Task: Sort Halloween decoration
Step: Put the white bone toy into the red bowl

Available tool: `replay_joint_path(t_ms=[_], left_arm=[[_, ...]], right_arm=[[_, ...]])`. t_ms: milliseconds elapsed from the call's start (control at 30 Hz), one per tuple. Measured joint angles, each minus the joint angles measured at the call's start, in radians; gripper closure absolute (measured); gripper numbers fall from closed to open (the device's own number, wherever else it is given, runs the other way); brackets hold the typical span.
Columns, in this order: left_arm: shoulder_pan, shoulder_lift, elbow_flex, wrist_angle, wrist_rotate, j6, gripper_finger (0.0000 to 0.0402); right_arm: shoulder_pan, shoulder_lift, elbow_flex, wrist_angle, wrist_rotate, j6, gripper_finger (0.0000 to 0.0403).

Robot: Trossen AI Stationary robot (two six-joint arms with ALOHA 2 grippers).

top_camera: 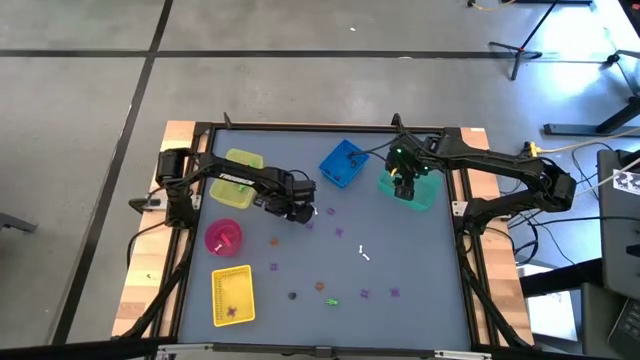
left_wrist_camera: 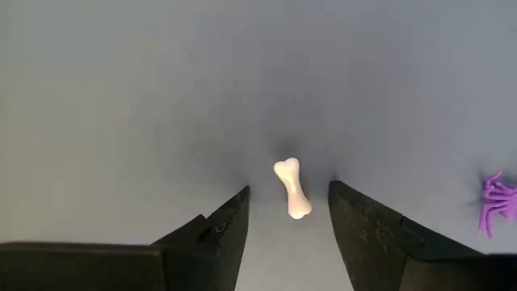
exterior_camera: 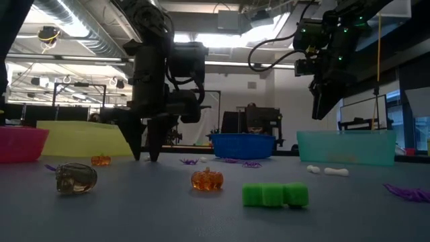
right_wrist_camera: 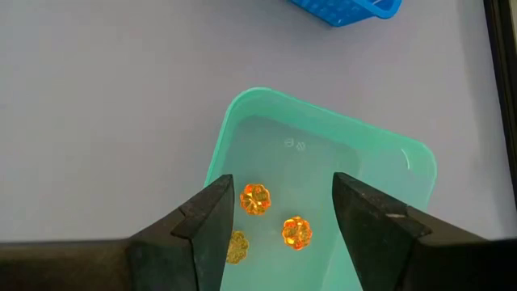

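Note:
Tiny trinkets lie scattered on the grey table: purple spiders (top_camera: 339, 232), white bones (top_camera: 364, 254), orange pumpkins (exterior_camera: 206, 179), a green block piece (exterior_camera: 275, 195), a dark skull (exterior_camera: 75, 177). My left gripper (left_wrist_camera: 288, 212) is open, pointing down at the table, its fingers on either side of a small white bone (left_wrist_camera: 292, 187) that lies flat; it touches nothing. My right gripper (right_wrist_camera: 283, 212) is open and empty above the teal bin (right_wrist_camera: 323, 170), which holds orange pumpkins (right_wrist_camera: 255, 198).
A blue bin (top_camera: 342, 163) stands at the back middle, a yellow-green bin (top_camera: 236, 178) at the back left, a pink bowl (top_camera: 223, 236) and a yellow tray (top_camera: 232, 295) at the left. A purple spider (left_wrist_camera: 497, 200) lies near the left gripper.

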Motion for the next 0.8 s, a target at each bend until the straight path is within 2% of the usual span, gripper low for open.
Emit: replay_joint_path(t_ms=[400, 800], left_arm=[[0.0, -0.003, -0.002, -0.004, 0.016, 0.002, 0.0241], [-0.001, -0.002, -0.002, 0.001, 0.027, 0.001, 0.0304]], right_arm=[[0.0, 0.0, 0.0, 0.0, 0.0, 0.0, 0.0194], [0.0, 0.0, 0.0, 0.0, 0.0, 0.0, 0.0194]])
